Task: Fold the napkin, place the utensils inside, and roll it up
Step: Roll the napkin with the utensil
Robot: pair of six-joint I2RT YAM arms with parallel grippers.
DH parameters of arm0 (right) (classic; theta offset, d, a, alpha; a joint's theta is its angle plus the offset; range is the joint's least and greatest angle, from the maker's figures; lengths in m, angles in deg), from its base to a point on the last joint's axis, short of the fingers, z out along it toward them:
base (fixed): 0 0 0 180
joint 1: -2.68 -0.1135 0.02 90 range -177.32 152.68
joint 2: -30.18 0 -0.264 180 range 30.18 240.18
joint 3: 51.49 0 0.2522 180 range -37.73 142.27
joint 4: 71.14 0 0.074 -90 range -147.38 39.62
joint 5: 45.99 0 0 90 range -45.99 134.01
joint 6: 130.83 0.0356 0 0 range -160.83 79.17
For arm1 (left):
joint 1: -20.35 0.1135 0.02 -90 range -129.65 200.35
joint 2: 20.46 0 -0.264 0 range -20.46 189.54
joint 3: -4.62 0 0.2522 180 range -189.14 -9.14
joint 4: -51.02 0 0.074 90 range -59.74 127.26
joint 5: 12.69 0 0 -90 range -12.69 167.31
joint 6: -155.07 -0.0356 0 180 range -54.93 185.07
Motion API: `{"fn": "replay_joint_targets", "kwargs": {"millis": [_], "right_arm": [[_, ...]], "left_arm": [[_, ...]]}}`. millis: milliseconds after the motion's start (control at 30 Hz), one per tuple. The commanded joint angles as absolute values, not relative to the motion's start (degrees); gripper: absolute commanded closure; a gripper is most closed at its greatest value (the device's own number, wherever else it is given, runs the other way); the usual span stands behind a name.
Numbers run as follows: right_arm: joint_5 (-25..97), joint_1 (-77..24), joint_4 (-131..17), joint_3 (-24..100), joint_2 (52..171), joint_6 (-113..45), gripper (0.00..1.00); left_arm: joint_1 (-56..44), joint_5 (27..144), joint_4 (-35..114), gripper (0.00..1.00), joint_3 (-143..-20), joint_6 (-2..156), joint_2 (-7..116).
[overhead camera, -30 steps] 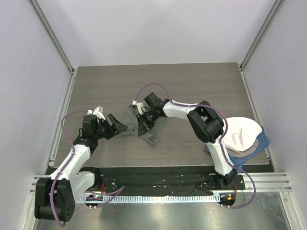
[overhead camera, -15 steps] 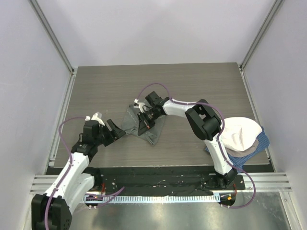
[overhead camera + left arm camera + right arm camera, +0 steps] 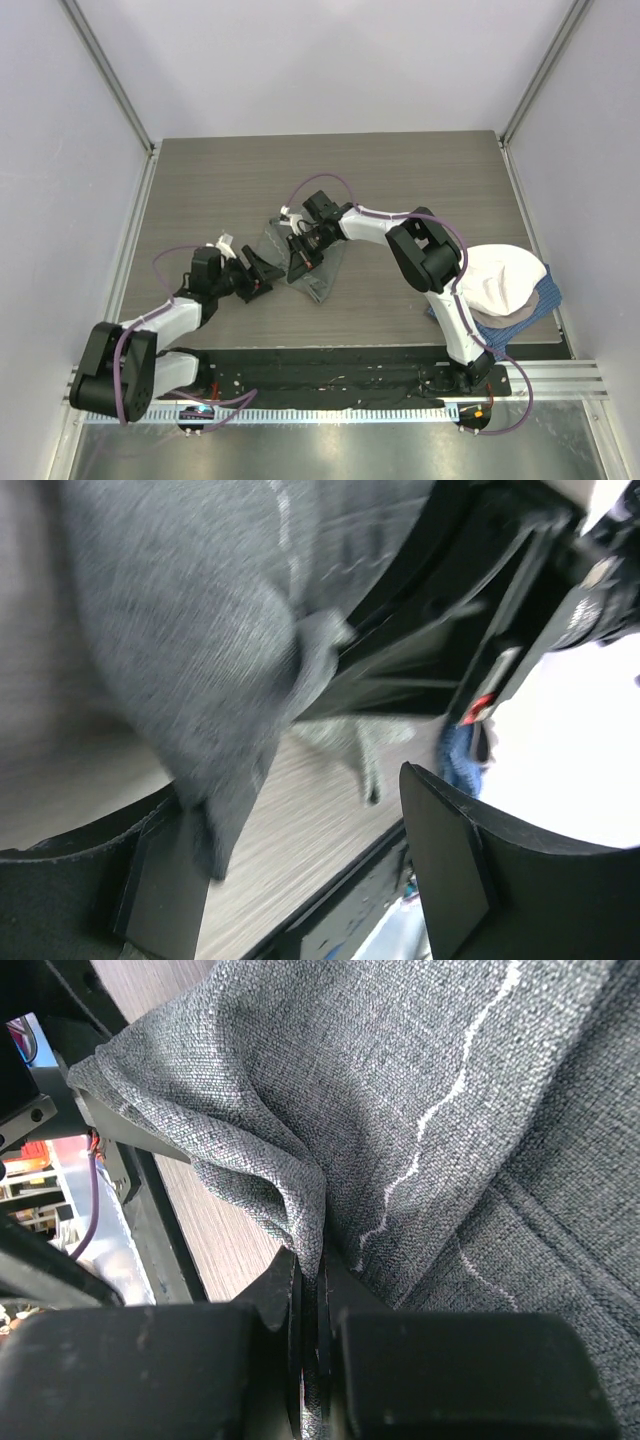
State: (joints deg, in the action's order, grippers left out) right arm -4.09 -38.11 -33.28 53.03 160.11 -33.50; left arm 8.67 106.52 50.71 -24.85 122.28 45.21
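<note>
The grey-green napkin point(image 3: 326, 266) lies bunched at the table's middle. My right gripper point(image 3: 300, 257) is shut on a fold of it, and the right wrist view shows the cloth point(image 3: 430, 1090) pinched between the closed jaws point(image 3: 318, 1295). My left gripper point(image 3: 262, 274) is open at the napkin's left edge. In the left wrist view the napkin point(image 3: 190, 630) hangs at the upper left, with one corner against my left finger point(image 3: 160, 880), and the gap point(image 3: 300, 880) holds nothing else. The fork is out of view.
A cream-white cloth point(image 3: 505, 278) lies on a blue checked cloth point(image 3: 545, 303) at the table's right edge. The walls and metal rails close in both sides. The black base plate point(image 3: 330, 375) runs along the near edge.
My left arm has swung down and to the right, bringing its open gripper up to the napkin's left edge. My right gripper has stayed shut on the napkin, almost still.
</note>
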Motion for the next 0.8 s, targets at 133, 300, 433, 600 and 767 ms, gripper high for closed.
{"fn": "replay_joint_targets", "kwargs": {"millis": [133, 300, 433, 600, 767], "right_arm": [[1.11, -38.10, -32.51, 52.98, 161.49, -33.89, 0.99], [1.47, -38.10, -32.42, 52.98, 161.75, -33.63, 0.99], [1.82, -38.10, -32.24, 53.06, 162.02, -33.45, 0.99], [2.26, -38.10, -32.16, 53.42, 162.54, -32.92, 0.99], [2.52, -37.75, -31.98, 53.59, 162.98, -31.34, 0.99]], "left_arm": [[8.49, 108.95, 71.70, 0.26, -29.17, 127.29, 53.36], [9.36, 108.33, 76.62, 0.26, -30.41, 128.96, 57.32], [11.64, 107.72, 80.32, 0.26, -30.58, 129.85, 60.66], [13.05, 107.63, 82.69, 0.27, -31.03, 129.05, 65.58], [14.20, 105.61, 82.70, 0.27, -31.20, 127.04, 67.96]]}}
